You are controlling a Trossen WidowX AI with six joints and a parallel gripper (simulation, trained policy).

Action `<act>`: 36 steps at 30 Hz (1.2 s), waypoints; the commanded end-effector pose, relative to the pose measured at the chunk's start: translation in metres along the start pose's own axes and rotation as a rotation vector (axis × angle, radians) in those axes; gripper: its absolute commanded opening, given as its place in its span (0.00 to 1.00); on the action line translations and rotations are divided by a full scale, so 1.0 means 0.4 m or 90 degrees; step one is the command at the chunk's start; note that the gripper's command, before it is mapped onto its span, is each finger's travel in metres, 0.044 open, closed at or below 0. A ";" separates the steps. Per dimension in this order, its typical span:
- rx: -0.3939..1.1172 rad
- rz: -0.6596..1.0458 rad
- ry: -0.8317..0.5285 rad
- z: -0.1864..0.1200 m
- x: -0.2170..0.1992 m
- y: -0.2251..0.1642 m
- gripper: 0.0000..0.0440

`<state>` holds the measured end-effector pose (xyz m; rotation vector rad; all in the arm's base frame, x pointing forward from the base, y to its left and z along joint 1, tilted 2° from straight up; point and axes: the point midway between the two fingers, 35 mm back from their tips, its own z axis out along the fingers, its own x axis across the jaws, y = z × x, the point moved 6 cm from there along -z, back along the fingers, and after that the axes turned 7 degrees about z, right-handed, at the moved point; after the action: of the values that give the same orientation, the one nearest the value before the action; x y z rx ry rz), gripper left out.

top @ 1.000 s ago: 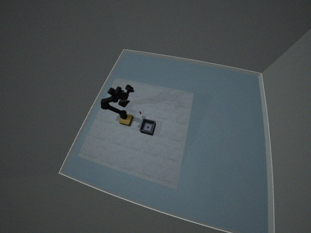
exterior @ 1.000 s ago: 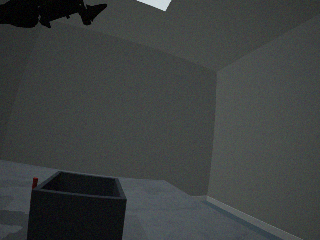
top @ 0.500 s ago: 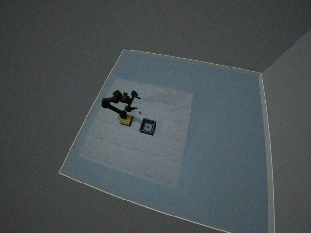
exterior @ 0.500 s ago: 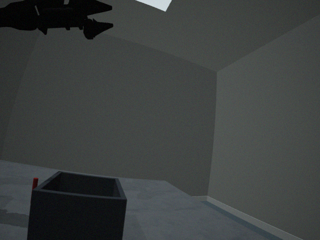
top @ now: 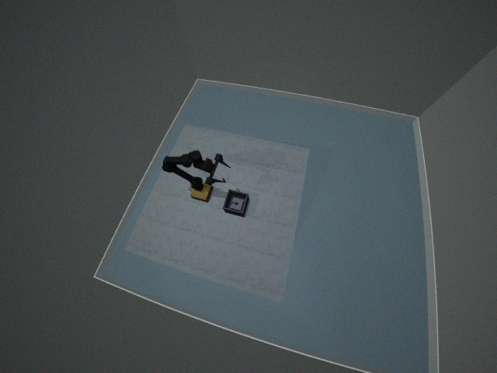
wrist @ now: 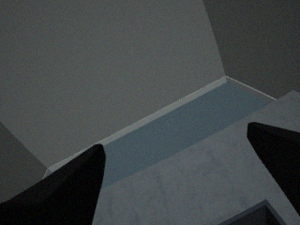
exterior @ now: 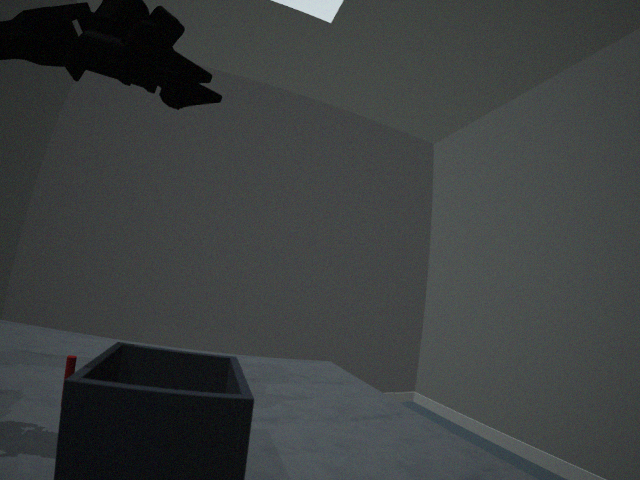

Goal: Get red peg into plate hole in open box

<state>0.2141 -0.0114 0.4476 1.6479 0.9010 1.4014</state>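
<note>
One dark box [top: 227, 208] [exterior: 155, 434] [wrist: 266, 203], open on top, sits near the arm's yellow base [top: 199, 196]; its plate [top: 232, 207] shows a hole in top view. Box wall partly hides the peg in the exterior view. Peg [top: 224, 179] [exterior: 70, 365]: red, slim, upright, outside the box. Gripper [top: 227, 173] [exterior: 216, 88] [wrist: 176, 140] up high, fingers spread wide, nothing between them.
</note>
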 end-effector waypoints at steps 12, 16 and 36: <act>0.248 0.124 -0.081 0.024 -0.052 -0.175 1.00; 0.313 0.158 -0.101 0.027 -0.052 -0.222 1.00; 0.599 0.329 -0.245 0.001 -0.006 -0.432 1.00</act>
<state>0.2121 0.0565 0.3026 2.8165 1.0273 0.9903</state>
